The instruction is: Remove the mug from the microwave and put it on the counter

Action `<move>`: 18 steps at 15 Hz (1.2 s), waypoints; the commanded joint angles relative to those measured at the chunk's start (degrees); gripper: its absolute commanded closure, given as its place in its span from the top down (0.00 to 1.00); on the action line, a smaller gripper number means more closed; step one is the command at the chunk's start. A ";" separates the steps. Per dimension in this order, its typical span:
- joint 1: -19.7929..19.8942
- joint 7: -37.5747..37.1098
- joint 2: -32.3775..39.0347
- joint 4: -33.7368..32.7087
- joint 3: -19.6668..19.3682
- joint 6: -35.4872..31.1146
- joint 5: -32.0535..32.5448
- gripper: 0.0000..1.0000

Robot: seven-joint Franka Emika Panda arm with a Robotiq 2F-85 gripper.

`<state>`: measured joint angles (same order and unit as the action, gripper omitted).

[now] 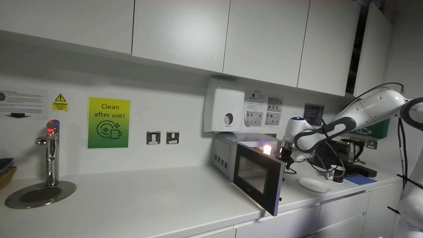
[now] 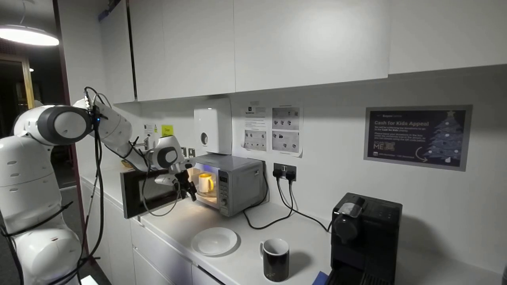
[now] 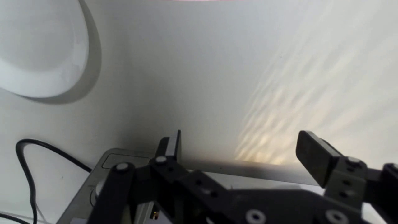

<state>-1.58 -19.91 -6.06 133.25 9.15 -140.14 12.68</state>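
Observation:
The microwave (image 1: 224,155) stands on the white counter (image 1: 132,198) with its door (image 1: 257,178) swung open and its interior lit. In an exterior view a light mug (image 2: 205,183), lit yellow, sits upright inside the microwave (image 2: 245,184), its handle toward the control panel side. My gripper (image 2: 190,194) is outside the microwave, in front of its opening and apart from the mug. It points down over the counter. In the wrist view my gripper (image 3: 239,135) is open with nothing between the fingers. The microwave's front corner (image 3: 124,159) shows at lower left; the mug is out of that view.
A white plate (image 2: 214,241) and a black mug (image 2: 276,263) stand on the counter beside the microwave. A black coffee machine (image 2: 368,233) is farther along. Black power cables (image 2: 257,226) lie behind. The open door (image 2: 148,192) sticks out past the arm.

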 commanded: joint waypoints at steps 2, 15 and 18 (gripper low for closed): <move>-0.74 -0.27 3.09 -1.52 -0.66 -6.06 3.78 1.00; -2.63 0.00 11.54 -8.37 -2.22 -8.92 4.50 1.00; -3.48 0.05 13.22 -10.02 -2.85 -9.05 4.55 1.00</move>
<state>-3.50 -19.91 4.95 125.70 7.95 -147.64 16.21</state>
